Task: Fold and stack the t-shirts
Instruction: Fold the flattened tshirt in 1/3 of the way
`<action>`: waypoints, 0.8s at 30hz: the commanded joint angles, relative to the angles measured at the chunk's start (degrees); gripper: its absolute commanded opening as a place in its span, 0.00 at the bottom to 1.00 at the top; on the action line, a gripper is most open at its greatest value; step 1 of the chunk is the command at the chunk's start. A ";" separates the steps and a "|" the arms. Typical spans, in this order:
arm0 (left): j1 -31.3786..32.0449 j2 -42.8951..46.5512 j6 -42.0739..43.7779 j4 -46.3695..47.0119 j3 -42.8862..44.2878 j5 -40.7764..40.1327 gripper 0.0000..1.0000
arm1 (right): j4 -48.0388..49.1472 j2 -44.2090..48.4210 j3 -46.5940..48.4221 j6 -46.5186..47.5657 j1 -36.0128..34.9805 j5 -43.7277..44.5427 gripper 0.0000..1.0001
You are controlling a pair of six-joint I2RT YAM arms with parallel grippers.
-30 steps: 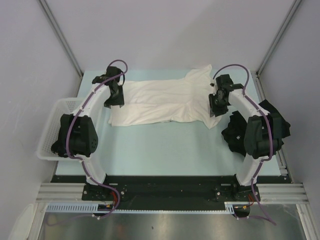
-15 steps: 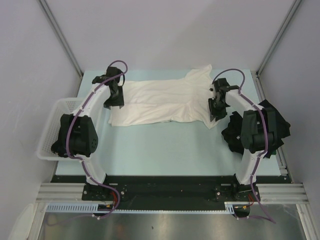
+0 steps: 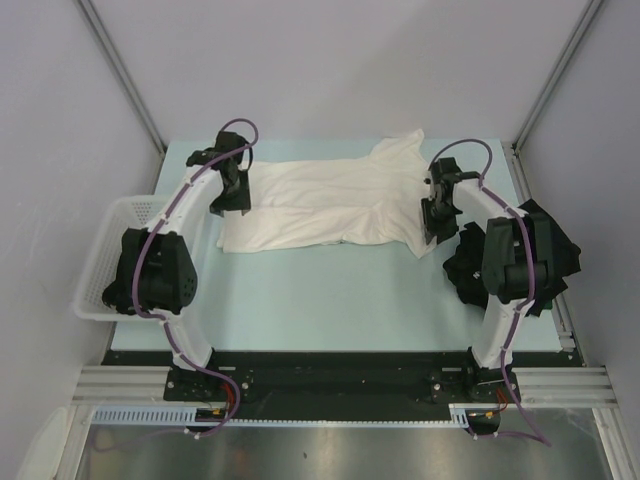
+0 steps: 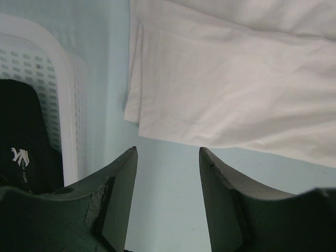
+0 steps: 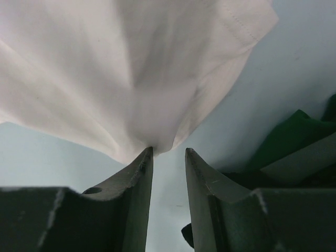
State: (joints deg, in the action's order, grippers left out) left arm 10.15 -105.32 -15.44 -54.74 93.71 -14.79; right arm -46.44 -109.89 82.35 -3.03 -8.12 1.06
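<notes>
A cream-white t-shirt (image 3: 330, 200) lies spread flat across the far half of the table, its plain side up. My left gripper (image 3: 228, 206) hovers open at the shirt's left edge; in the left wrist view (image 4: 168, 149) only bare table shows between the fingers, just short of the shirt's hem (image 4: 236, 89). My right gripper (image 3: 433, 230) is at the shirt's right end, jaws a little apart. In the right wrist view (image 5: 169, 149) a bunched corner of the shirt (image 5: 131, 68) touches the left fingertip, and the gap holds nothing. A pile of black t-shirts (image 3: 545, 245) lies at the right edge.
A white mesh basket (image 3: 120, 215) stands at the table's left edge, and the left wrist view shows its wall (image 4: 68, 79) with a black white-printed shirt (image 4: 21, 152) inside. Dark cloth (image 5: 299, 136) lies close to the right of my right gripper.
My right arm's elbow has swung inward and the right gripper has shifted slightly lower and nearer at the shirt's end. The left arm has barely moved.
</notes>
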 commanded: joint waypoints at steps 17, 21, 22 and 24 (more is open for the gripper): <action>0.48 2.22 -0.29 -0.72 1.39 -1.47 0.56 | 3.02 -3.58 0.45 -1.54 -0.05 -8.70 0.27; 0.48 2.40 -0.38 -0.72 1.21 -1.47 0.56 | 2.84 -4.90 0.80 -1.37 0.03 -9.41 0.08; 0.40 2.31 -0.29 -0.72 1.21 -1.47 0.56 | 2.75 -5.16 0.89 -1.11 0.03 -9.32 0.05; 0.48 2.48 -0.29 -0.72 1.21 -1.47 0.56 | 2.40 -5.69 0.97 -0.75 -0.05 -9.15 0.00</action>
State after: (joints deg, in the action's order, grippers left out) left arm 10.37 -105.32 -15.46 -55.44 94.15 -15.11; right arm -44.16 -114.30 82.35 -4.32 -8.12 -7.03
